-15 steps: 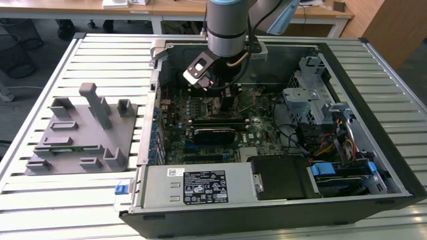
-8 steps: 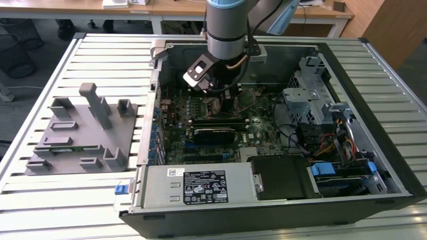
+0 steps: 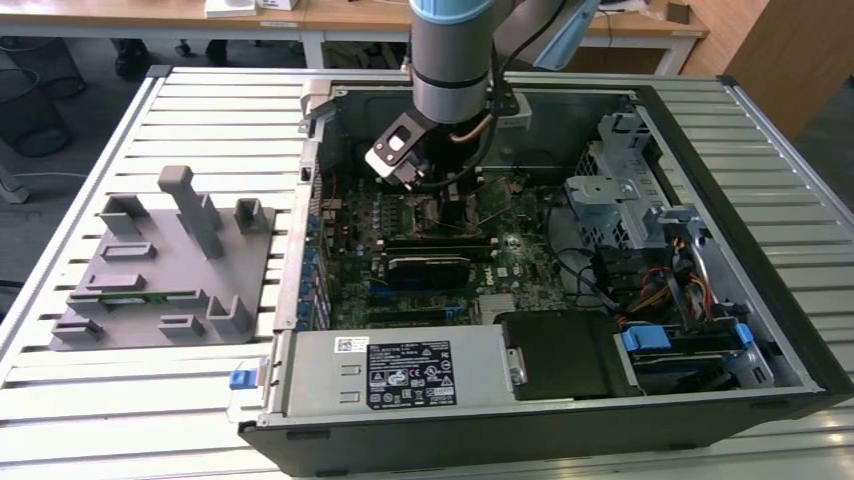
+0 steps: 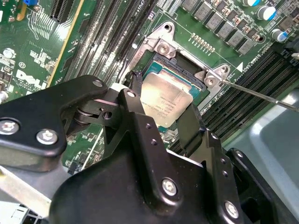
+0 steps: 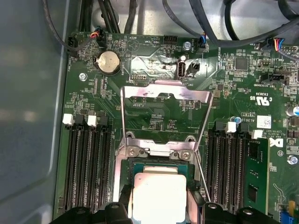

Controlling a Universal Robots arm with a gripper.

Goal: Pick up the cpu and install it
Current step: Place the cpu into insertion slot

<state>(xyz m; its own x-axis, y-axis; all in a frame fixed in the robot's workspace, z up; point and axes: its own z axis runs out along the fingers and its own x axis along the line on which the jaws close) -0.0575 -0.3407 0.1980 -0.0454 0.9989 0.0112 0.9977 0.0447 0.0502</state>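
Gripper [image 4: 163,101]: we see its two black fingers [image 4: 136,91] pressed to opposite edges of the chip, the jaws only as far apart as the chip is wide.
Cpu [image 4: 169,95]: gripped between the jaws, silver lid up, at the open socket; we cannot tell whether it is seated or just above.
Socket [image 5: 154,162]: directly beneath the jaws, on the green motherboard [image 5: 154,116].
Lever [image 4: 261,97]: a thin metal rod, unlatched, beside one jaw.
Load plate [image 5: 163,91]: swung open, just beyond the jaws.
Memory slots [image 5: 88,163]: dark rows flanking the jaws on both sides.
Coin cell [image 5: 108,62]: farther out, past the load plate.
Computer case [image 3: 747,200]: open, surrounding the jaws.
Grey fixture [image 3: 160,260]: well apart from the jaws, outside the case on the slatted table [image 3: 134,400].
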